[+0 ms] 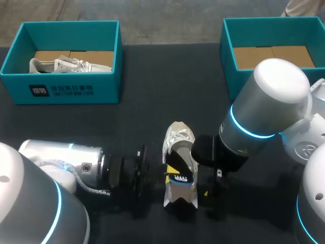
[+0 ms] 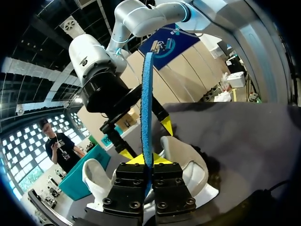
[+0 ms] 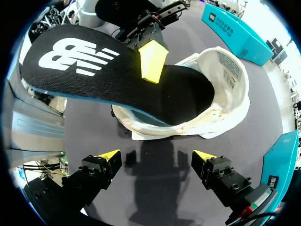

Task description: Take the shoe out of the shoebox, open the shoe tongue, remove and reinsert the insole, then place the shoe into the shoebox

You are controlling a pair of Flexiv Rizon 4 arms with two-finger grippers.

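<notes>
Shoe (image 1: 179, 136) noted unboxed at lower centre, insole (image 1: 179, 178) half-seated, gripped by left fingers (image 2: 134, 160); right fingers (image 3: 109, 155) spread empty; reboxing outstanding.

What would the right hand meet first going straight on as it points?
Probably the bare dark table, just below the open right hand; the insole sticking from the white shoe is close too, depth unclear.

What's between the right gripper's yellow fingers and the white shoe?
Nothing but bare dark table. The right wrist view shows it: the open right gripper stops short of the shoe, with only a shadow on the table between them.
</notes>
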